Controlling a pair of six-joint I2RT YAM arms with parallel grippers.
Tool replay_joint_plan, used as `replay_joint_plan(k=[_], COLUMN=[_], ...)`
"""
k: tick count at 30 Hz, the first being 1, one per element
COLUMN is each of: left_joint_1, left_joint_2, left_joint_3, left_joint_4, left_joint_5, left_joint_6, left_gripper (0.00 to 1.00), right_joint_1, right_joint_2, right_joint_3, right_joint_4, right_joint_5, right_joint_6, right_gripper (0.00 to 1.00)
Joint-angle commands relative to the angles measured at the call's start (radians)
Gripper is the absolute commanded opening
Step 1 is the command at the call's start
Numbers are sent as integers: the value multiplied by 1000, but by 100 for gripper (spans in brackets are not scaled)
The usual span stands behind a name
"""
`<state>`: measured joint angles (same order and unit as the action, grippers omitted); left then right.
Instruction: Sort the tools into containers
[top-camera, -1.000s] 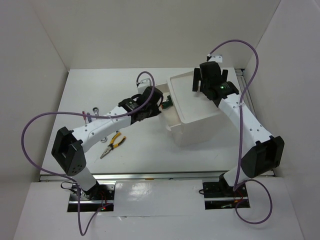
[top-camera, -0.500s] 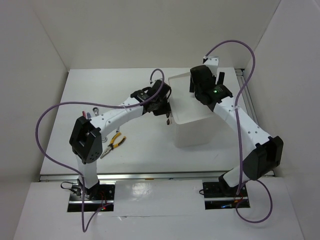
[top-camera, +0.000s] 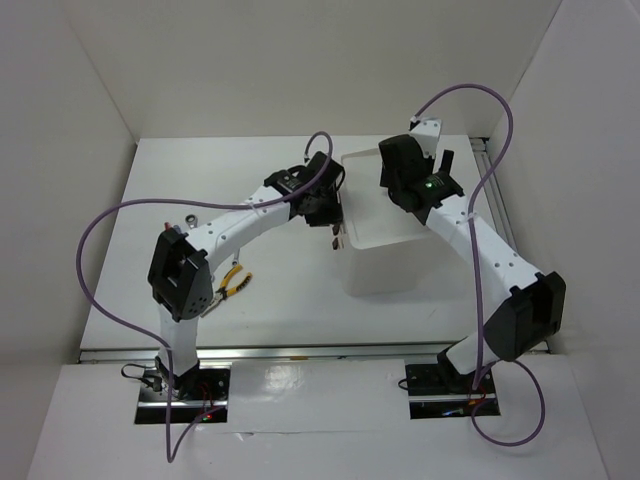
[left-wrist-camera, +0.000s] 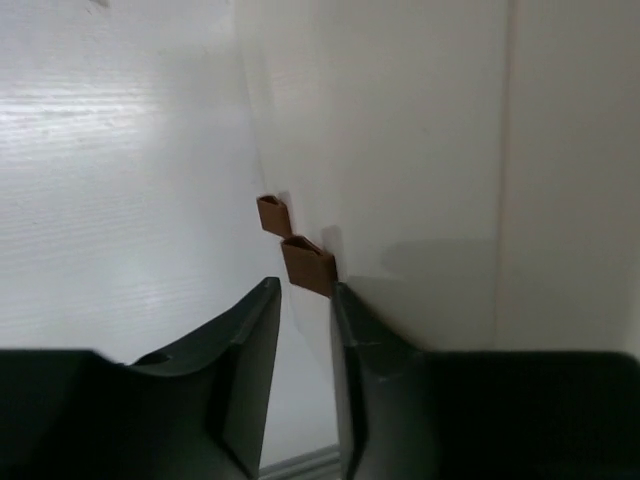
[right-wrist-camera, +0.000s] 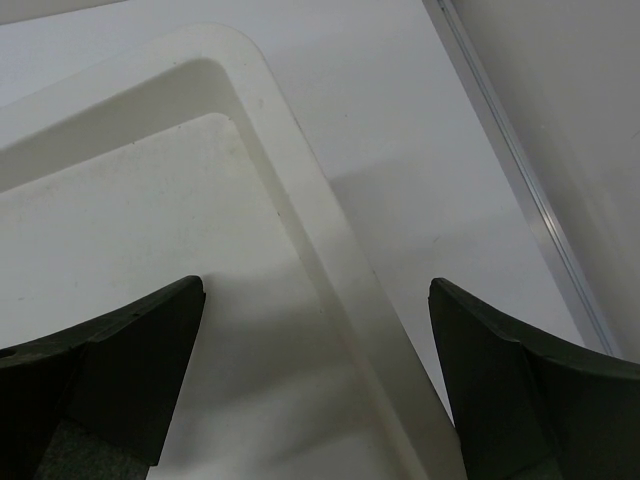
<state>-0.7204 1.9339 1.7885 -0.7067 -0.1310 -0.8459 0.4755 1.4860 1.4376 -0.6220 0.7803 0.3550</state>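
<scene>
Left gripper (left-wrist-camera: 304, 292), jaws narrowly parted, empty: the nearer drawer handle (left-wrist-camera: 308, 266), at 12 o'clock of its tips, may be missed if misaligned. Right gripper (right-wrist-camera: 316, 300) spread wide.

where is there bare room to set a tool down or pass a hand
Free: the far-left table between back wall and wrench; the near strip between pliers and box front; the top tray, bare where visible. Crowded: the box's left side, where the left fingers sit at the drawer handles.
</scene>
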Motion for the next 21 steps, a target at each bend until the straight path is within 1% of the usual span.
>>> replay_joint_plan(k=[1,2,3,4,6,7,9,11,12,14,15,17,18,19,20,21], left_joint_1=[16,16,35,45,76,85,85,96,110,119,134,165,176,203,214,214], left_joint_2=[-62,-81,-98,-128,-160,-176,-232,-271,-304,-332,-345,-358,-368,-368,-368,-368], left_joint_3=[-26,-52,-73,-92,-158,-187,-312,-424,-536,-635,-715,-788,-863,-902,-940,-971], left_joint_4=[183,199,213,213,225,225,289,375,483,599,654,816,887,962,1122,1195], left_joint_5=[-19,-19,-19,-19,-39,-39,-39,-6,52,108,148,207,279,325,359,384], left_joint_6=[-29,-28,-19,-19,-10,-10,-10,-21,-34,-61,-73,-102,-117,-136,-181,-203], left_gripper=[44,45,49,49,54,54,55,59,60,62,62,63,63,62,62,62], right_joint_1=[62,61,61,61,61,61,52,52,40,40,31,31,31,20,20,20], right_joint_2=[26,26,13,13,-9,-9,-18,-18,-18,-18,-29,-41,-41,-55,-55,-65], right_joint_3=[-42,-42,-30,-29,-29,-29,-52,-52,-62,-71,-71,-71,-71,-71,-71,-80], right_joint_4=[-102,-102,-102,-93,-93,-93,-93,-84,-96,-96,-96,-87,-87,-87,-87,-87], right_joint_5=[-254,-254,-254,-254,-263,-253,-239,-225,-202,-202,-202,-202,-202,-202,-202,-190], right_joint_6=[156,156,156,156,156,165,165,165,174,174,174,174,165,165,165,165], right_gripper=[100,100,100,100,100,100,100,100,100,100,100,100,100,100,100,100])
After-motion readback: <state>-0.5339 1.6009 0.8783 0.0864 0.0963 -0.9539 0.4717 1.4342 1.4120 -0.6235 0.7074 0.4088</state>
